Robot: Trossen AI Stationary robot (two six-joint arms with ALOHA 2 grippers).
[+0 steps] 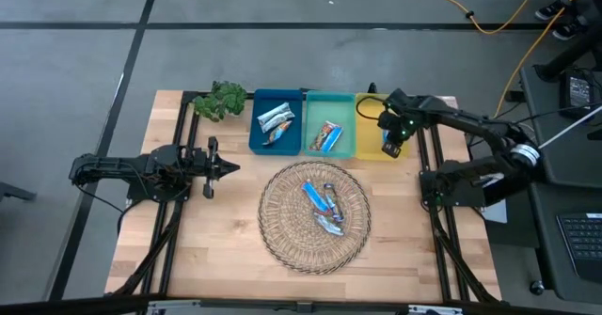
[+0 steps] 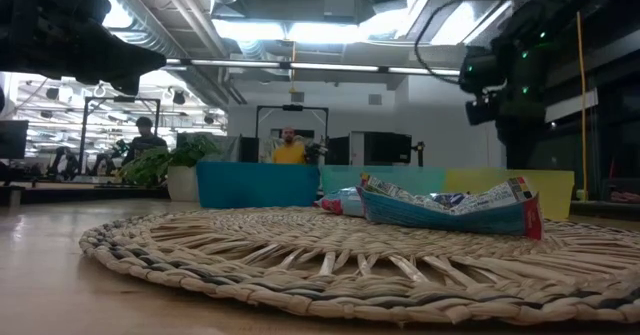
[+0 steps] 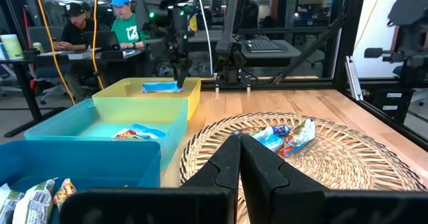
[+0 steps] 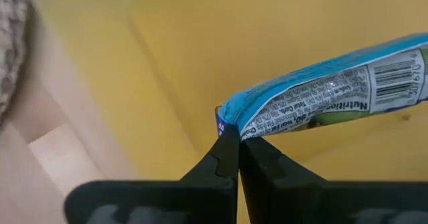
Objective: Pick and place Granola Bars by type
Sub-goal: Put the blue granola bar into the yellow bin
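**While one blue bar hangs over the yellow bin: sorting roughly half done**

Item 1, right gripper (image 4: 231, 140): jaws pinched shut on the crimped end of a blue granola bar (image 4: 321, 93). Position: over the yellow bin (image 1: 369, 136), the bin nearest the table's far right corner. In the right wrist view, the bar's long axis runs away from the fingertips at a slant across the bin's floor, barcode end farthest from the jaws. Whether that far end rests on the floor cannot be told.

Item 2, left gripper (image 1: 229, 168): jaws closed on nothing, parked near the table's left edge, pointing toward the woven mat (image 1: 282, 240).

Item 3, teal bin (image 1: 327, 103), middle of the row along the far edge: holds wrapped bars (image 1: 326, 137) with orange-brown showing.

Item 4, blue bin (image 1: 277, 99), left of the teal: holds silver-white bars (image 1: 276, 120).

Item 5, woven mat, centre of the table toward the near edge: a small cluster of unsorted bars (image 1: 324, 205), mostly blue, lying at mixed angles; exact count unclear where they overlap.

Item 6, plant (image 1: 223, 100), at the far edge left of the bins; not part of the sort.

Status, as judged: the blue and teal bins have stock, the held bar awaits release, and the mat cluster remains to be moved.
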